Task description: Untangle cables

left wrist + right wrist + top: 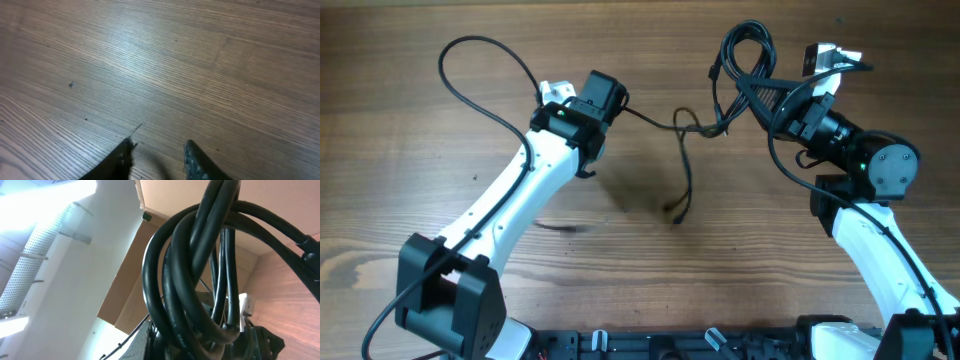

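The cables point(692, 126) are thin black cords. They form a small knot at mid-table, and one strand trails down to a plug end point(675, 211). A taut strand runs left from the knot to my left gripper point(605, 108); where it ends there is hidden under the gripper. In the left wrist view the left gripper point(159, 155) hovers over bare wood. Its fingertips point(194, 161) are apart with a blurred dark strand between them, and a hair-thin strand point(138, 127) shows at the left tip. My right gripper point(775, 98), tilted up, is shut on a looped bundle of cables point(200, 270) that fills its view.
The left arm's own thick black cable point(470, 62) loops across the back left of the table. A black frame point(700, 342) runs along the front edge, and a faint dark mark point(560, 227) lies on the wood. Behind the bundle are a white duct point(45, 260) and cardboard point(125, 295).
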Controlling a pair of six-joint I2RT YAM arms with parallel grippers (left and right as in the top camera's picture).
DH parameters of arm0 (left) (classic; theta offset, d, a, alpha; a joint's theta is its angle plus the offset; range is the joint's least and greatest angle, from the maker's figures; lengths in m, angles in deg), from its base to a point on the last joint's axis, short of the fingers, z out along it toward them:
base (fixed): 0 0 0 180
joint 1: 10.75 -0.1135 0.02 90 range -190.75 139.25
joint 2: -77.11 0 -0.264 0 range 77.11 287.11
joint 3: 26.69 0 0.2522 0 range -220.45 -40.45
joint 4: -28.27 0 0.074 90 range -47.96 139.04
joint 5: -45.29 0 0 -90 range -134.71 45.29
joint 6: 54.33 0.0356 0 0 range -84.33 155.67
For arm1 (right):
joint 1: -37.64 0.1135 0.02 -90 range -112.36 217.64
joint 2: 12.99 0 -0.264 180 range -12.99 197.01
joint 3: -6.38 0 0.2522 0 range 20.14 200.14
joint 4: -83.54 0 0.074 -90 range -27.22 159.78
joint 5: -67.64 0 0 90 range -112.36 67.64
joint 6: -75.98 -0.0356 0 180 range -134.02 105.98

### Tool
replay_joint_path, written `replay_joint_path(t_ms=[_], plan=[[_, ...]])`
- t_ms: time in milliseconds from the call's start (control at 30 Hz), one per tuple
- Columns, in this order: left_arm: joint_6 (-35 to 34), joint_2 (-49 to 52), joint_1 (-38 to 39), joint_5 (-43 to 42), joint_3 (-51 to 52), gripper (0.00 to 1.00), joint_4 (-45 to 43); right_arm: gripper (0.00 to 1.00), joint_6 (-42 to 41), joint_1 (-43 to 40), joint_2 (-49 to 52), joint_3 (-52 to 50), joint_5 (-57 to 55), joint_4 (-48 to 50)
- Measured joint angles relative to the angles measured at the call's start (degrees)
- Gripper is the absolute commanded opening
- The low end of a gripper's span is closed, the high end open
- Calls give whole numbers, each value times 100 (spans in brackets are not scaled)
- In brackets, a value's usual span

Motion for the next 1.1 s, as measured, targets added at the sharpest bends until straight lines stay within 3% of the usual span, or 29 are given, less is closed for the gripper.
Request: replay_joint_path(t_ms=[33,67,133,367,700,867,1100], plan=[[9,0,-7,2,0,62,-2,4,0,0,0,0,-2,0],[-22,0,-20,0,0,83,-22,4,0,0,0,0,-2,0],[-2,0,-20,-7,0,100,-46,4,0,0,0,0,-2,2],[13,-105,-20,-402,0,100,-68,4,7,0,0,0,-4,-79],[463,-1722,-20,-953,0,100,-260,4,232,0,0,0,-22,-308],[503,-2284,-20,-975,0,100,-459,4,835,0,0,0,63,-341],[503,-2588,-20,-1298,0,100,-680,4,2398,-4,0,0,769,133]])
